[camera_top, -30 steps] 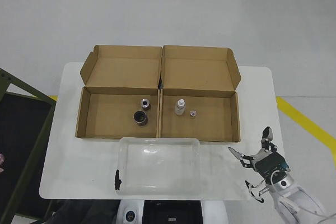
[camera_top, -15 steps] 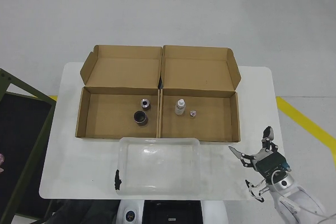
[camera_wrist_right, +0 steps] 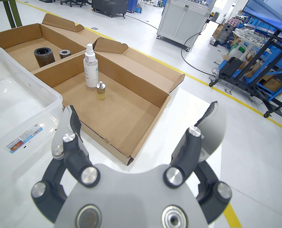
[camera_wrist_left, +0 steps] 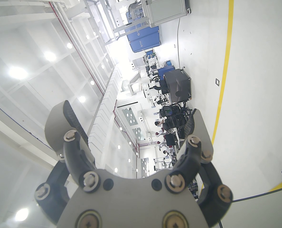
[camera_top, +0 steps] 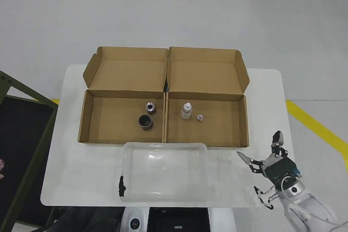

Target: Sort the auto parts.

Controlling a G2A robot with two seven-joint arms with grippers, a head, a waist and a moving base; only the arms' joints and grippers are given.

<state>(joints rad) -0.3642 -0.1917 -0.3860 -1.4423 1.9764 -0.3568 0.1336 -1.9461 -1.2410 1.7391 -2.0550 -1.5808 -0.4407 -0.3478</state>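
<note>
Hovering my right hand [camera_wrist_right: 141, 109] open near the brown cardboard box [camera_wrist_right: 122, 117], I judge the dark cylindrical metal sleeve [camera_wrist_right: 44, 56] heavy, stiff and slick, best gripped across its outer wall.

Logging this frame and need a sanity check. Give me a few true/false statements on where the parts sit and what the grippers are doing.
1. The spray bottle and the small bottle stand in the same cardboard box. True.
2. The clear bin holds both metal cylinders. False: the large cylinder and the small cylinder sit in the other cardboard box.
3. The right gripper is open and holds nothing. True.
4. The spray bottle lies on its side. False: it stands upright.
5. The left gripper is shut on a part. False: it is open and holds nothing.
</note>
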